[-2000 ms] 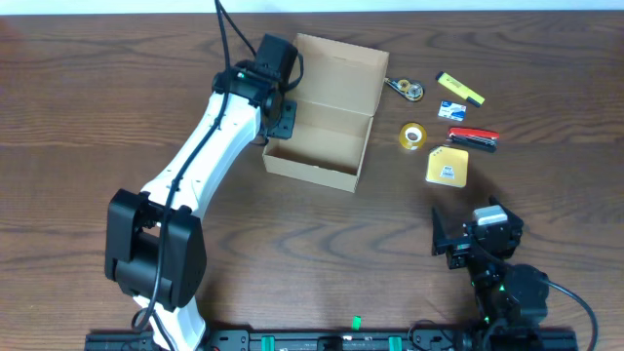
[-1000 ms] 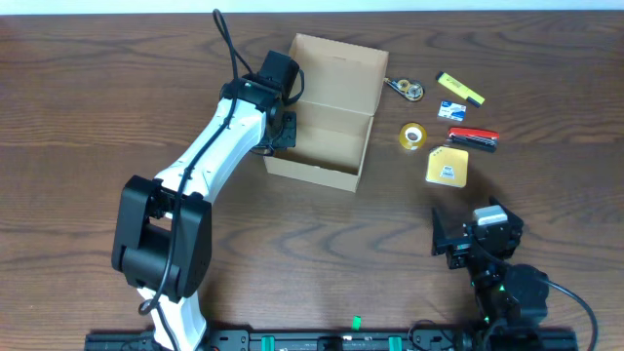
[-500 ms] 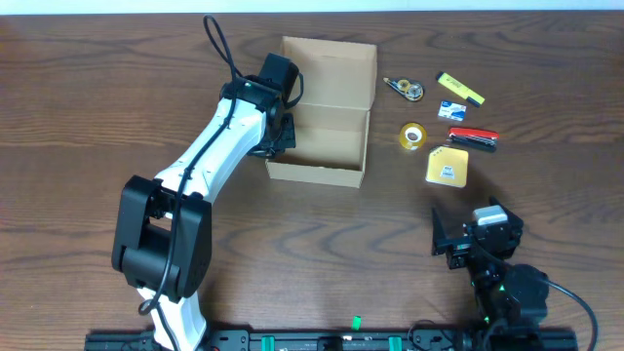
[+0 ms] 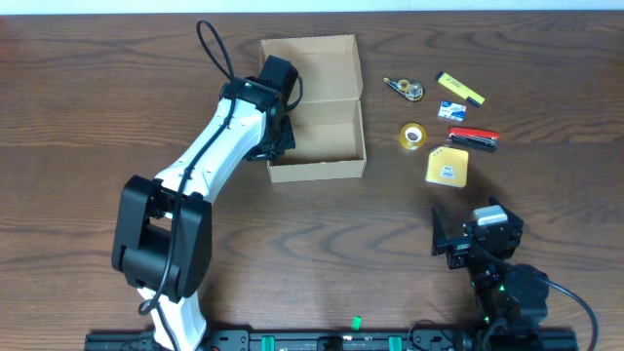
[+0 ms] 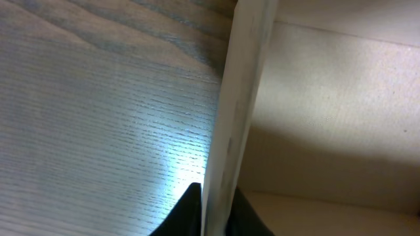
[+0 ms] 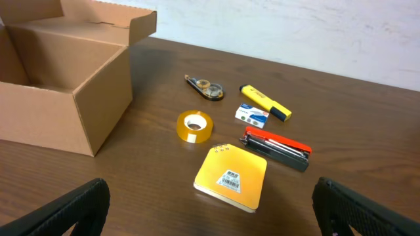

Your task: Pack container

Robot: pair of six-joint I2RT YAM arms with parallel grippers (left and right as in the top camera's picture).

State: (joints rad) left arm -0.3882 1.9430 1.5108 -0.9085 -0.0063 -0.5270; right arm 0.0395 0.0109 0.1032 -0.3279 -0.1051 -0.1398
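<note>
The left gripper (image 4: 277, 135) is clamping the left wall of the container (image 4: 318, 170), which is likely behaving light, stiff, yet crushable.

- The container (image 4: 318, 171) sits further left than two seconds ago and is turned from skewed to square with the table (image 4: 88, 117).
- The left gripper (image 4: 277, 135), pinching its left wall, has moved down and back toward the robot.
</note>
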